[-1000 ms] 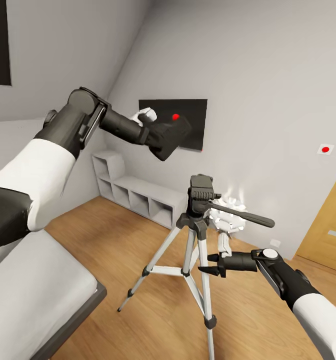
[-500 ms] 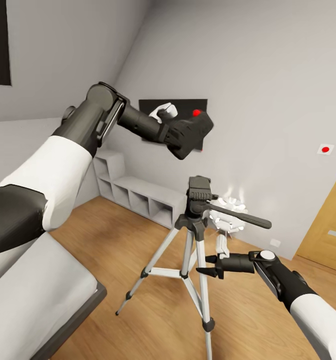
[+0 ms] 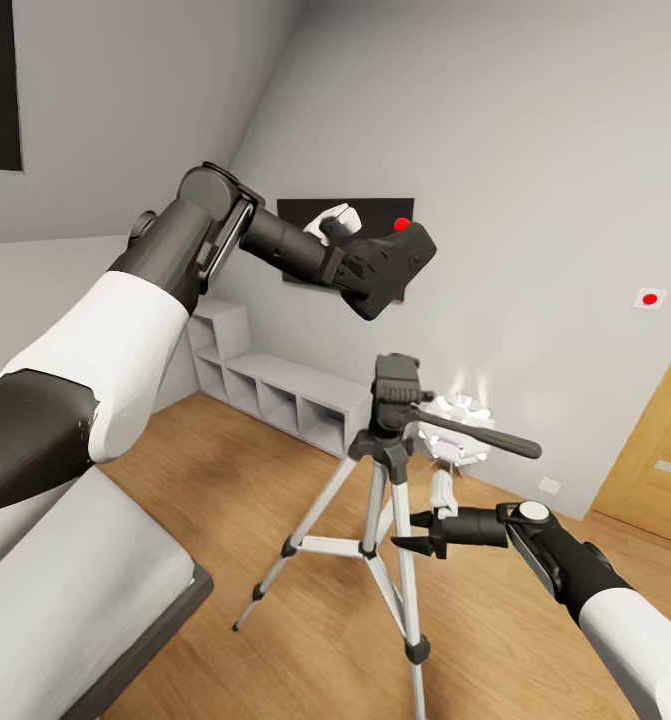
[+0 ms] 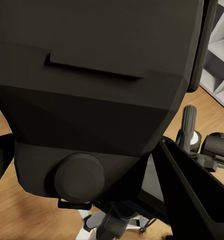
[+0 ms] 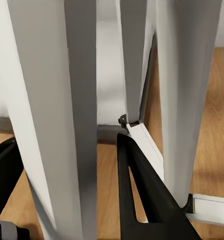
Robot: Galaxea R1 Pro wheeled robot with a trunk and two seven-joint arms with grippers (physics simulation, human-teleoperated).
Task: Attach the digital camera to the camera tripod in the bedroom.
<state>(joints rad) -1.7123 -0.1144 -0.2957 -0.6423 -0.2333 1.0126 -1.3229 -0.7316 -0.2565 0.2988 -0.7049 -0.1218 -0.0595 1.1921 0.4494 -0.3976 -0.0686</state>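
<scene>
Bedroom: digital camera (image 3: 390, 262) above camera tripod (image 3: 395, 470)

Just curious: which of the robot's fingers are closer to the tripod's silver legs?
Right. The right gripper sits beside the camera tripod legs; the left gripper holds the digital camera above its head.

The digital camera (image 4: 96, 85) looms dark and close between black fingers (image 4: 192, 195), wooden floor (image 4: 21, 210) below

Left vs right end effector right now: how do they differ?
Left end effector is raised above the tripod, shut on the camera. Right end effector is low beside the tripod's legs, closed on one of them. Both have black fingers.
</scene>
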